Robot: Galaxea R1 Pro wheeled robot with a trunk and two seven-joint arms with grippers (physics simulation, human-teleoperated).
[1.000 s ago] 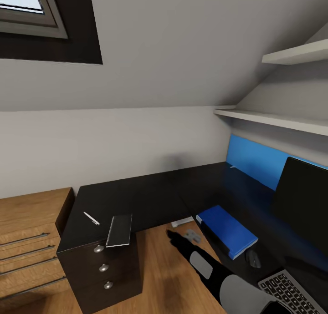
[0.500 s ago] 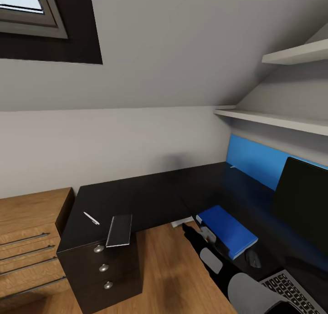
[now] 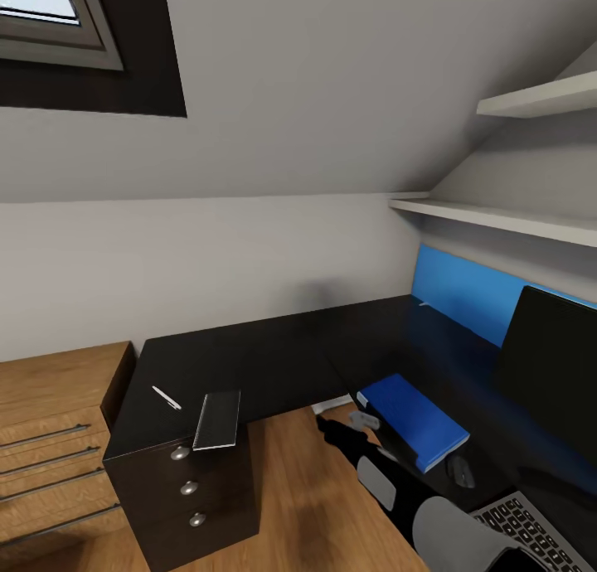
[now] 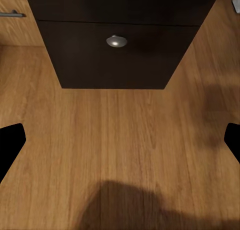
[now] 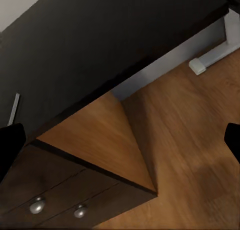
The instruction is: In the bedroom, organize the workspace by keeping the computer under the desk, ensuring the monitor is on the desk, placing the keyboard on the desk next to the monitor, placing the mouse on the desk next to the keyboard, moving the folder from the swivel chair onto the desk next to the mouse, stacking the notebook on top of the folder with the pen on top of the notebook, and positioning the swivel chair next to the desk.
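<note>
monitor (image 3: 554, 365) and keyboard (image 3: 531, 529) cut by frame edge, mouse (image 3: 461, 471) indistinct

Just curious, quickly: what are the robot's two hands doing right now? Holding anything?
Left gripper: open, fingers spread wide over the floor, holding nothing.
Right gripper: open, holding nothing.

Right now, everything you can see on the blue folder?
The folder is a flat, bright blue rectangular binder with a thin white strip of page edges along its near side. It lies closed and flat on the black top of the desk, close to the front edge and angled to it. The monitor stands behind it, and a small dark mouse sits just off its near corner. The right end effector hovers by its left corner; contact cannot be told.
</note>
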